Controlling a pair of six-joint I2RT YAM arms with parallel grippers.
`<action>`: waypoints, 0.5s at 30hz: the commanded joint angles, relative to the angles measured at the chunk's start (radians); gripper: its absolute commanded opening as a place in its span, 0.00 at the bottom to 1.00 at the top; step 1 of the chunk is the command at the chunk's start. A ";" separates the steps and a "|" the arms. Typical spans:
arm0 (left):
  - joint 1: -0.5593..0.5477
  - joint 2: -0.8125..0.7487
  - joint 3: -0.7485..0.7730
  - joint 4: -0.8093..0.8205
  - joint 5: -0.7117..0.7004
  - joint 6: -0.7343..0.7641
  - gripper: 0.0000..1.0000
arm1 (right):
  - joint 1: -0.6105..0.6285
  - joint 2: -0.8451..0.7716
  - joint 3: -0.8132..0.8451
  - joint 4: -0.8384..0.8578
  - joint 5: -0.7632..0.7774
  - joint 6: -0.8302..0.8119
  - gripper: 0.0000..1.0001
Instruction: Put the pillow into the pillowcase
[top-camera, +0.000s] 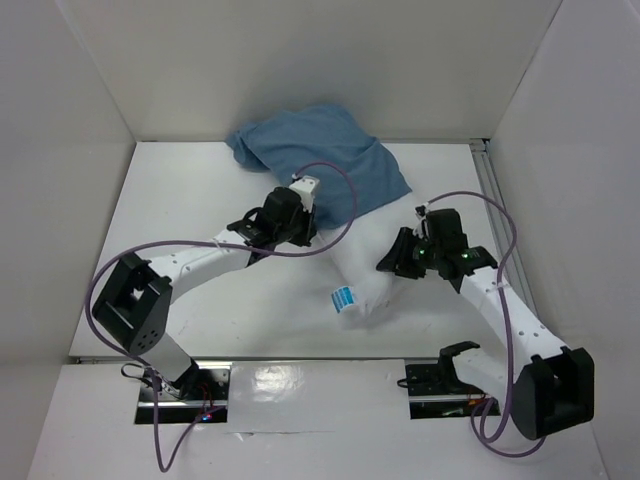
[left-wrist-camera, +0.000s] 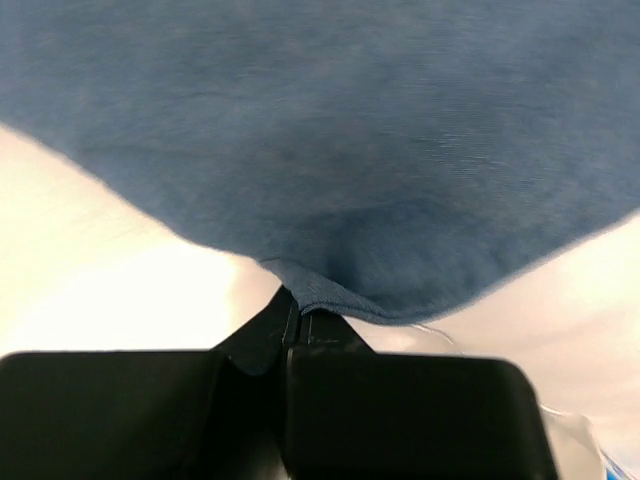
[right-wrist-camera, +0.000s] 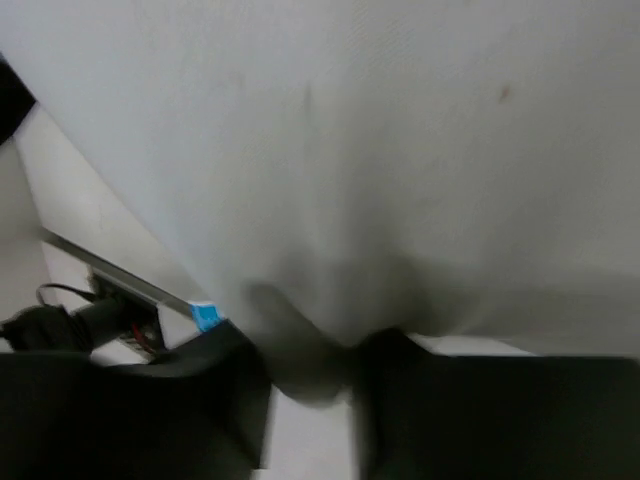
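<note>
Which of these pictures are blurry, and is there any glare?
Left wrist view: the pillowcase fills the upper half of the frame, softly blurred. Right wrist view: the pillow is blurred, shadowed near the fingers. Top view: sharp, with glare on the table's near edge.

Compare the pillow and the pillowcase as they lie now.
The pillow is white; the pillowcase is dusty blue. The pillowcase lies rumpled at the far wall; the pillow lies nearer the arms. The left fingers pinch the pillowcase's hem; the right fingers flank a fold of the pillow. Both are soft cloth.
</note>
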 joint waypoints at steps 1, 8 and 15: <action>-0.056 -0.049 0.111 -0.037 0.082 -0.031 0.00 | 0.039 0.062 0.026 0.359 -0.009 0.095 0.26; -0.159 -0.057 0.573 -0.170 0.245 -0.040 0.00 | 0.011 0.239 0.551 0.440 -0.038 0.087 0.00; -0.210 -0.046 0.698 -0.004 0.513 -0.224 0.00 | 0.031 0.178 0.379 0.580 0.000 0.207 0.00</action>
